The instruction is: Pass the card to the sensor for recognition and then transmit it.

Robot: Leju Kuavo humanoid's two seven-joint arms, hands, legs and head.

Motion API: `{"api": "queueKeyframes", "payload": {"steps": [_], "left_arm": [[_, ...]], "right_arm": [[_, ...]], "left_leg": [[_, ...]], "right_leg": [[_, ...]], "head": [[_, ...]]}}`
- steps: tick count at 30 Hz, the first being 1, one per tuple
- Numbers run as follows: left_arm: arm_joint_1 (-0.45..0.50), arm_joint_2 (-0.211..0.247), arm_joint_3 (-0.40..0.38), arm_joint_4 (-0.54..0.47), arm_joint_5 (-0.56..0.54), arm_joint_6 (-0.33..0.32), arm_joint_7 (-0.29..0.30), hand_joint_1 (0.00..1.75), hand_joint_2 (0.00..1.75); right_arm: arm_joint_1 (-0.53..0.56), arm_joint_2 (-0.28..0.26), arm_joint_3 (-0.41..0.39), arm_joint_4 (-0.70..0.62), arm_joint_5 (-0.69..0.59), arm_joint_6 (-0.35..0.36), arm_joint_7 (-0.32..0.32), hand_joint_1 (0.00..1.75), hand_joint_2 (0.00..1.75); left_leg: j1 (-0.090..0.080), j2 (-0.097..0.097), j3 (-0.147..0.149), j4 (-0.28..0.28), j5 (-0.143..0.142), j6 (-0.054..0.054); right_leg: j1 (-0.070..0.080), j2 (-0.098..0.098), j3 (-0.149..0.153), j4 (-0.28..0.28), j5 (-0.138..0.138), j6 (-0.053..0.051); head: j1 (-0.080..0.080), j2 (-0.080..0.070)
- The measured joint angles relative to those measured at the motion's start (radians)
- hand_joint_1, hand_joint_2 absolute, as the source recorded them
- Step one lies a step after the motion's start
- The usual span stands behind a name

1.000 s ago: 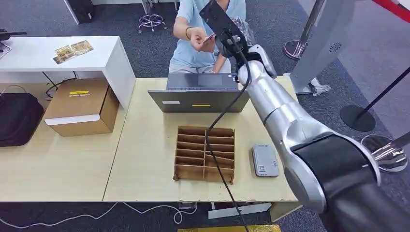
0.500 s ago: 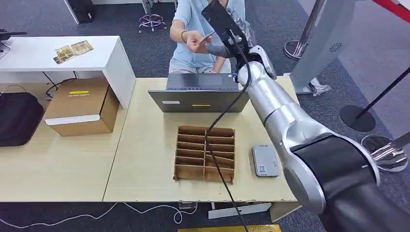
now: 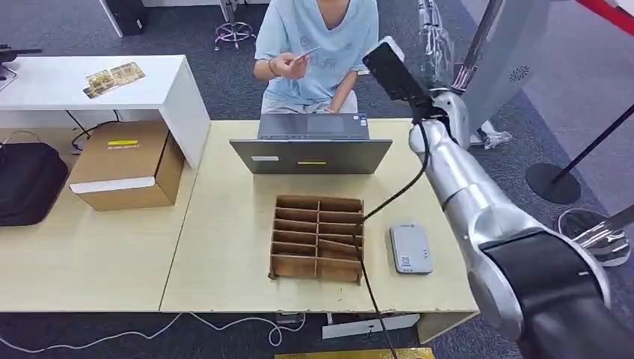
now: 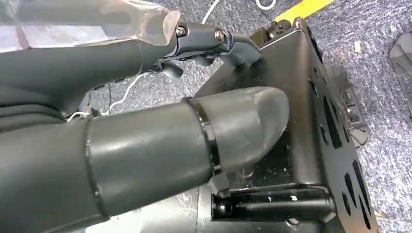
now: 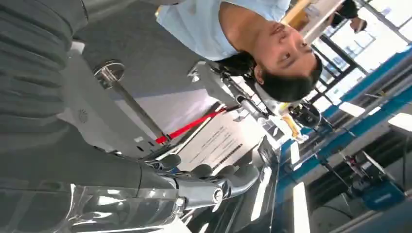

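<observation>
One thin flat card (image 3: pixel 303 54) w/ person (image 3: pixel 318 45) | R hand (image 5: pixel 204 187): fingers apart, empty | L hand (image 4: pixel 184 141): fingers apart, empty

A silver arm (image 3: pixel 478 198) over a pale wood table (image 3: pixel 217 247) with a brown divider box (image 3: pixel 318 238), grey sensor (image 3: pixel 410 248), grey laptop (image 3: pixel 310 153), and a person's light blue shirt (image 3: pixel 318 37).
</observation>
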Motion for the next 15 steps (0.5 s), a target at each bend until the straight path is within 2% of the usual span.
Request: {"api": "queueKeyframes", "payload": {"steps": [3, 5, 8, 10, 12, 15], "left_arm": [[0.009, 0.004, 0.000, 0.000, 0.000, 0.012, 0.002, 0.00, 0.00], [0.012, 0.006, 0.000, 0.000, 0.000, 0.017, 0.002, 0.00, 0.00], [0.015, 0.010, 0.000, 0.000, 0.000, 0.019, 0.002, 0.00, 0.00], [0.016, 0.014, 0.000, 0.000, -0.006, 0.021, 0.005, 0.00, 0.00], [0.016, 0.016, 0.000, 0.000, -0.014, 0.026, 0.013, 0.00, 0.00], [0.018, 0.021, 0.000, 0.000, -0.023, 0.036, 0.014, 0.00, 0.00]], "right_arm": [[0.152, -0.055, -0.067, -0.198, -0.120, 0.067, -0.050, 0.00, 1.75], [0.287, -0.091, -0.116, -0.378, -0.237, 0.131, -0.089, 0.00, 1.75], [0.555, -0.119, -0.214, -0.688, -0.526, 0.292, -0.158, 0.00, 1.75], [0.733, -0.119, -0.277, -0.873, -0.718, 0.388, -0.174, 0.00, 1.75], [0.893, -0.114, -0.326, -1.018, -0.843, 0.464, -0.177, 0.00, 1.75], [1.086, -0.076, -0.379, -1.173, -1.090, 0.589, -0.126, 0.00, 1.75]], "left_leg": [[0.000, -0.001, 0.000, 0.000, 0.000, 0.000], [0.000, -0.005, 0.000, 0.000, -0.001, 0.000], [0.001, -0.011, -0.001, 0.000, -0.002, 0.001], [0.001, -0.011, -0.001, -0.001, -0.004, 0.002], [0.001, -0.011, -0.002, -0.002, -0.005, 0.002], [0.001, -0.007, 0.000, -0.002, -0.007, 0.000]], "right_leg": [[0.000, -0.001, 0.000, 0.000, 0.000, 0.000], [0.000, -0.005, 0.001, -0.002, -0.001, 0.001], [0.001, -0.010, 0.003, -0.002, -0.004, 0.002], [0.001, -0.011, 0.003, -0.002, -0.006, 0.003], [0.001, -0.012, 0.003, -0.002, -0.007, 0.002], [0.002, -0.007, 0.003, -0.002, -0.008, 0.001]], "head": [[0.000, 0.000], [0.000, 0.000], [0.001, 0.000], [0.001, 0.000], [0.000, 0.000], [0.000, 0.000]]}}
